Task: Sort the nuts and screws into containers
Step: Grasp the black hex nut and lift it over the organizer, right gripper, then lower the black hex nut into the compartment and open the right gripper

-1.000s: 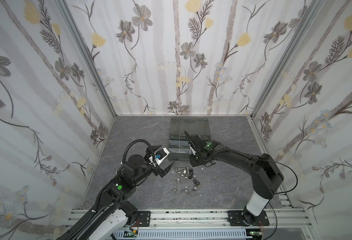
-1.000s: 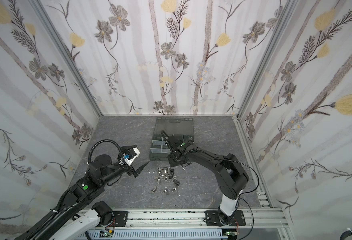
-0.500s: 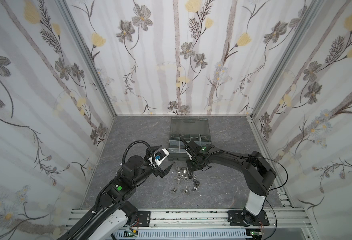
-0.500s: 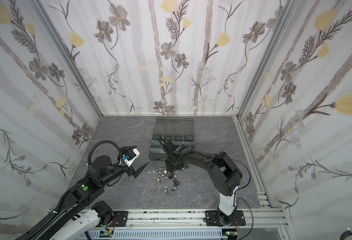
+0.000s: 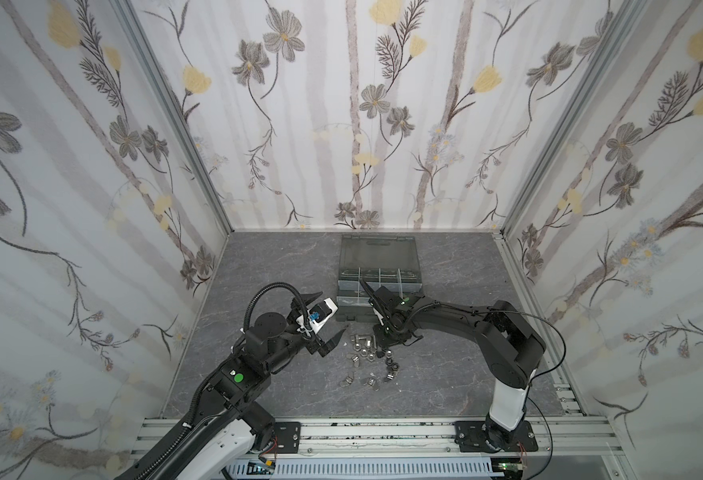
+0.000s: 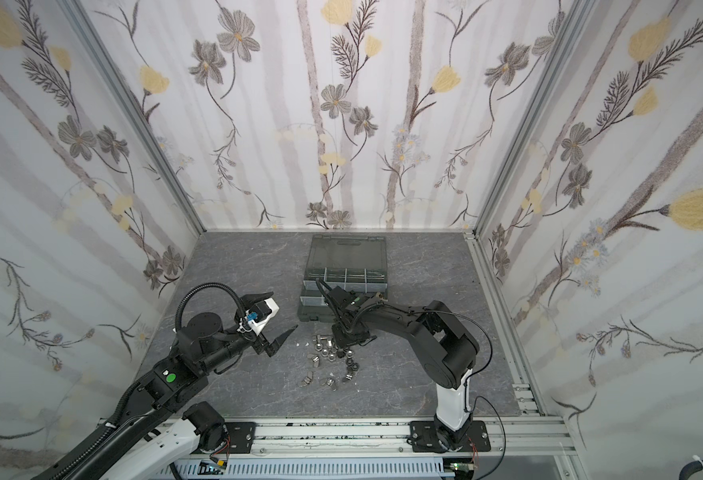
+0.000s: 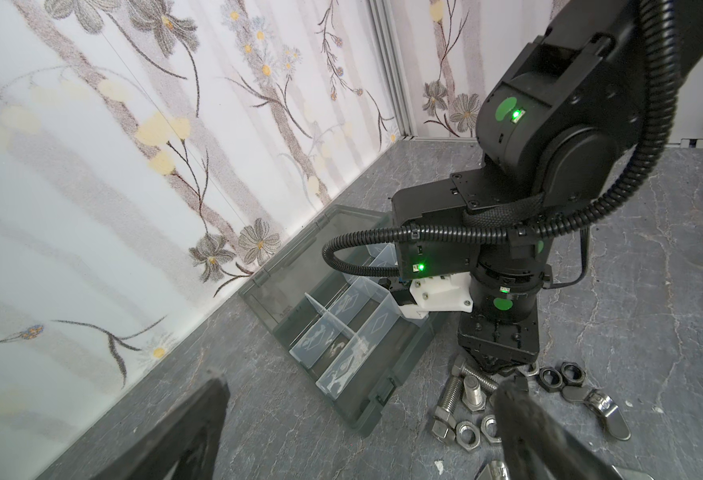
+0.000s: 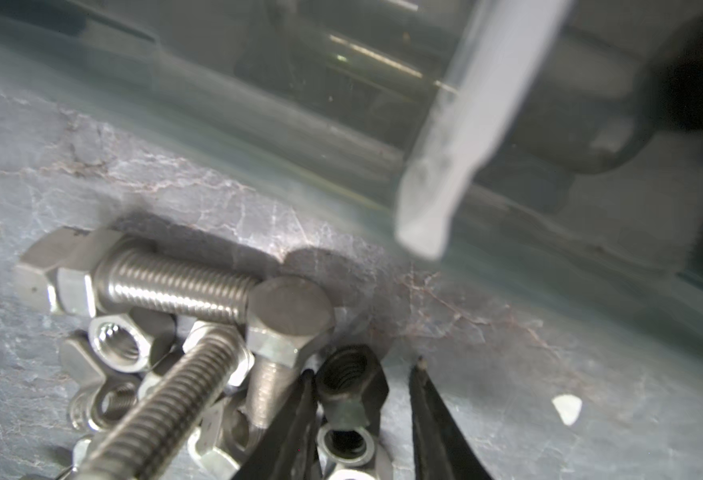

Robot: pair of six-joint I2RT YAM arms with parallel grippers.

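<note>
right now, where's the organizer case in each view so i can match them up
In a top view: organizer case sits just right of centre, mid-height.
In a top view: case sits at centre, mid-height.
Left wrist: case runs diagonally through the middle.
Right wrist: only a blurred dark wall across the upper part.
Shared landmark: the screws lying just off its front wall.

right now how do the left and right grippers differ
The left gripper hangs beside the pile of screws and nuts, jaws wide with nothing between them. The right gripper is down in that pile, jaws narrower, straddling a black nut. Both are open, neither clamped on anything.
</note>
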